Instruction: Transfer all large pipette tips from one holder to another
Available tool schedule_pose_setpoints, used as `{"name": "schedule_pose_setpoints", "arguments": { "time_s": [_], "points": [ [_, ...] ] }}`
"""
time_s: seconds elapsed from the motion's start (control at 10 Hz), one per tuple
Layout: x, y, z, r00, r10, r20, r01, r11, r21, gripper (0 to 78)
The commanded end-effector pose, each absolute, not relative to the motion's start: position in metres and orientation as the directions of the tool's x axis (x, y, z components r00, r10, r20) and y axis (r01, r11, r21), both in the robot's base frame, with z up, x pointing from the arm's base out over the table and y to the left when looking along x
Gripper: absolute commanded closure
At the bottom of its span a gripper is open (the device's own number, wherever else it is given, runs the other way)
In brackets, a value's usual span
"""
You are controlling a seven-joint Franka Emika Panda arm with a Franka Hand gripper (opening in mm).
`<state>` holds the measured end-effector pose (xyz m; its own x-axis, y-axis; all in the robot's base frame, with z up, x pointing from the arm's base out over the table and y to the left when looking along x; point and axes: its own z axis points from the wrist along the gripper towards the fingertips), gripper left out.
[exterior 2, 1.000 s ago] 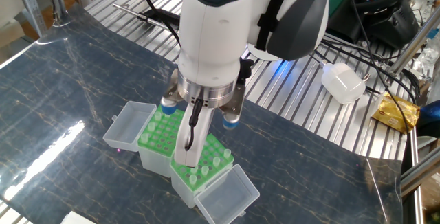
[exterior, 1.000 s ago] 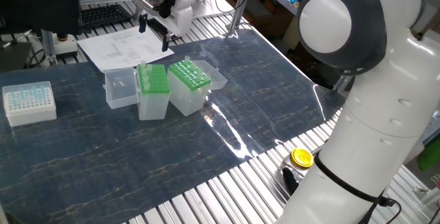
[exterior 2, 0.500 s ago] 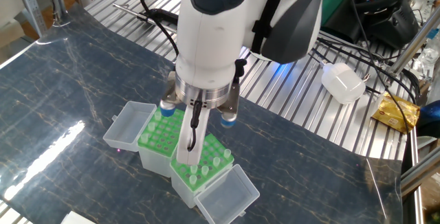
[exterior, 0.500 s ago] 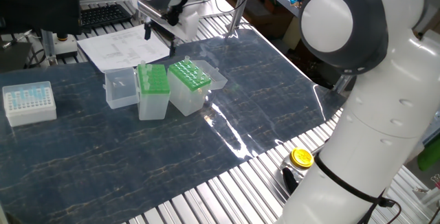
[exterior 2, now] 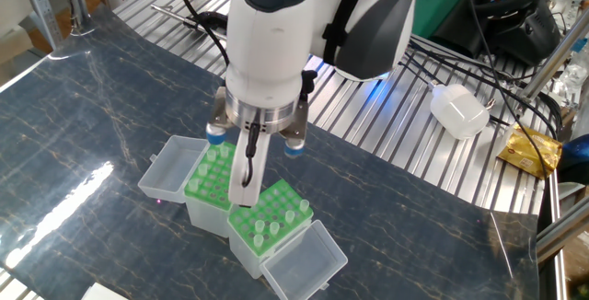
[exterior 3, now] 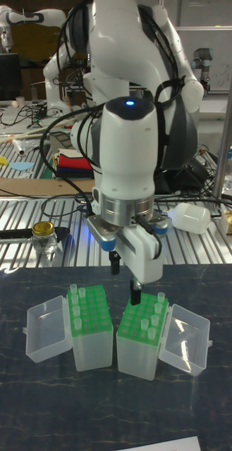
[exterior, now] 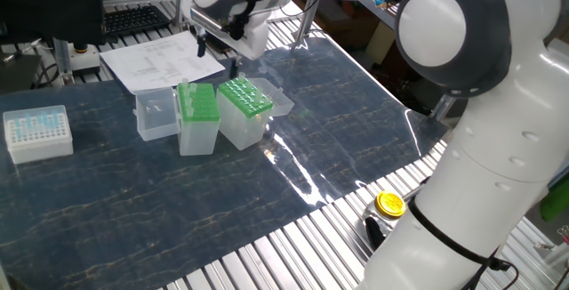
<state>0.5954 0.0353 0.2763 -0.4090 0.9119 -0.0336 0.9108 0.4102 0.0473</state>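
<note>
One holder (exterior: 247,103) (exterior 2: 213,178) (exterior 3: 92,331) has a flat green grid top; a few whitish large pipette tips (exterior 3: 75,299) stand along one edge. Touching it is a matching box of the same size, with several tips (exterior 2: 273,229) (exterior 3: 156,310) upright in its bright green rack. My gripper (exterior: 218,54) (exterior 3: 125,280) hovers a short way above the seam between the two boxes. It is open, and I see nothing between its black fingers (exterior 3: 135,292).
Each box's clear lid lies folded outward (exterior 2: 170,169) (exterior 2: 304,261). A white box of pale-blue tips (exterior: 37,132) sits at the mat's left end and paper sheets (exterior: 151,59) lie behind the boxes. A yellow-capped jar (exterior: 389,204) and a white bottle (exterior 2: 458,111) stand on the slatted metal beyond the mat.
The open gripper has drifted sideways and slightly down, to above the seam between the two boxes. The boxes and tips have not moved.
</note>
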Motion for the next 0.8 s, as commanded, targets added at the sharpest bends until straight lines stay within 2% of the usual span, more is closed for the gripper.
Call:
{"name": "schedule_pose_setpoints", "arguments": {
  "time_s": [0.1,0.8],
  "points": [
    [0.583,0.026,0.265,-0.395,0.918,-0.042,0.917,0.396,0.046,0.2],
    [0.566,0.003,0.245,-0.395,0.918,-0.042,0.917,0.397,0.045,0.2]
  ]
}}
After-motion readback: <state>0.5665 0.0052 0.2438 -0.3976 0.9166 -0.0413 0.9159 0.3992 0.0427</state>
